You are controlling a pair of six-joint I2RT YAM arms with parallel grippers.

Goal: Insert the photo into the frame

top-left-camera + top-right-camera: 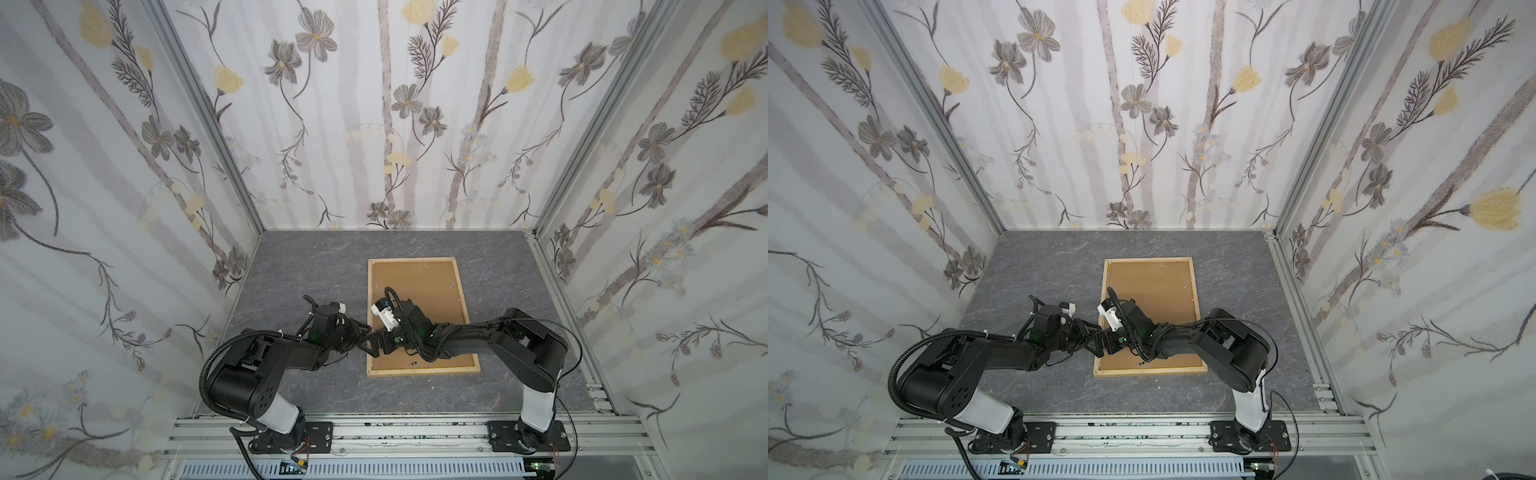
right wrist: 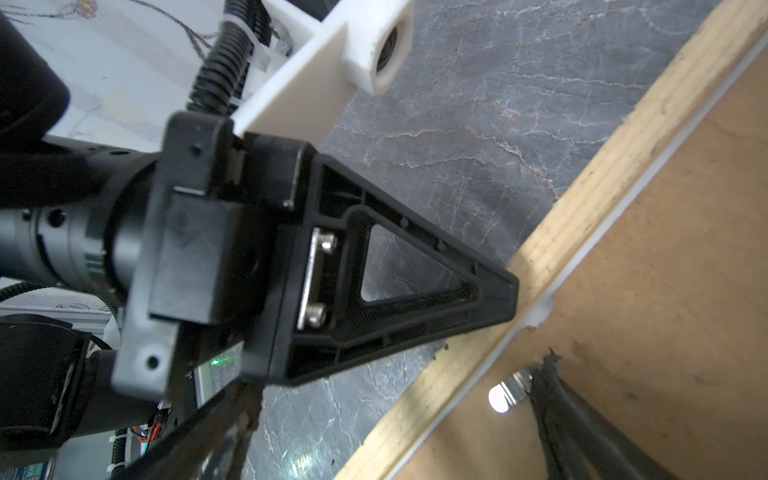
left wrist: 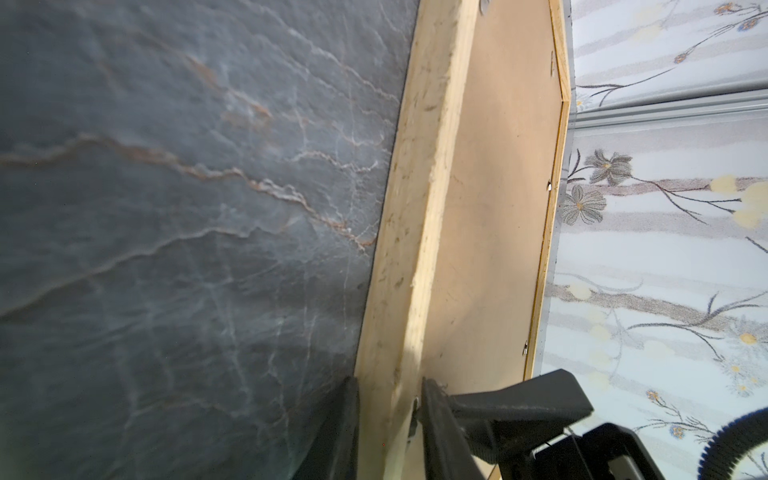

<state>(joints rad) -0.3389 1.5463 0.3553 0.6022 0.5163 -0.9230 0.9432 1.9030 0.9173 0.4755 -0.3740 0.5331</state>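
Black arms (image 1: 257, 365) with white lower segments (image 1: 538, 409) are seen; ribbed black hoses (image 2: 218, 66), white camera brackets (image 2: 307, 91) and silver screws (image 2: 328, 243) are fitted.

The thin, pale-wood rectangular frame (image 1: 422, 371) lies flat, back face upward.

Twin overhead views steeply down over the whole table (image 1: 316, 266); both wrist views close on one frame (image 3: 419, 208) rail.

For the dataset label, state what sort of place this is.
Probably a robot test cell: silver aluminium-profile posts, flowered wallpaper panels, and two black robot arms bolted to a silver aluminium rail.
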